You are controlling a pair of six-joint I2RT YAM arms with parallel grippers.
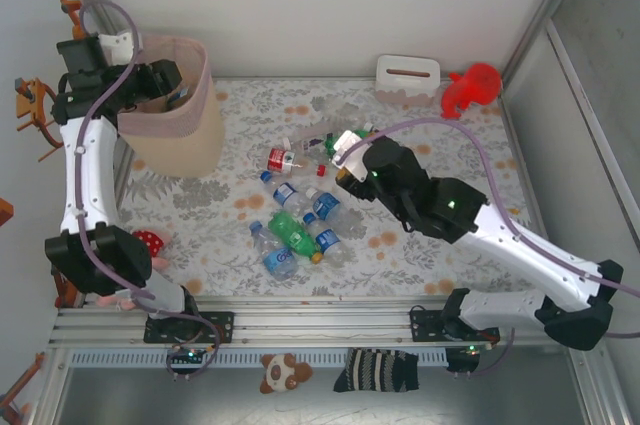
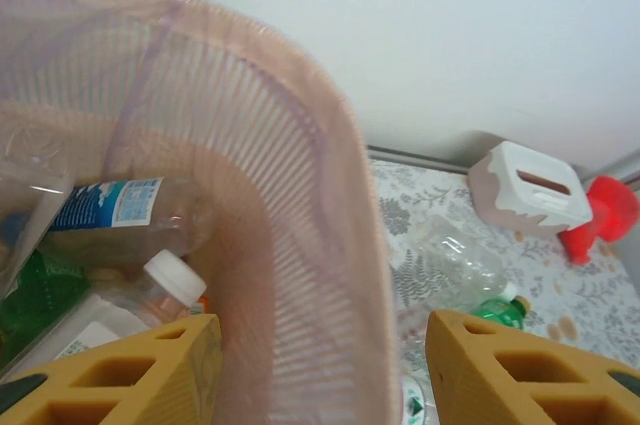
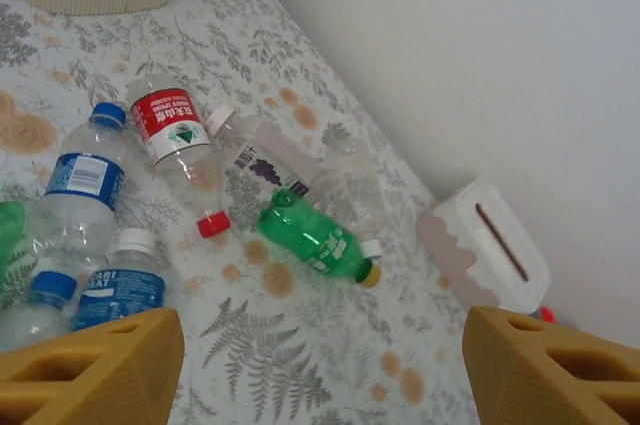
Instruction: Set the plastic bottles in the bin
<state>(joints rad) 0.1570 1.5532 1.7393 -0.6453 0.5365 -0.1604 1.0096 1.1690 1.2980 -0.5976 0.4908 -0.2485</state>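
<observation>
While the right gripper [image 3: 320, 370] is hanging open and empty above the small plastic bottles [image 3: 310, 235] on the table [image 3: 260, 55], it should be lowering squarely across one body; the left gripper [image 2: 320, 365] is gaping empty over the tall beige pink-lined bin [image 2: 330, 195], where several are lying.

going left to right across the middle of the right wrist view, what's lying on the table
upper blue-label bottle → red-label bottle → green bottle → tissue box
</observation>
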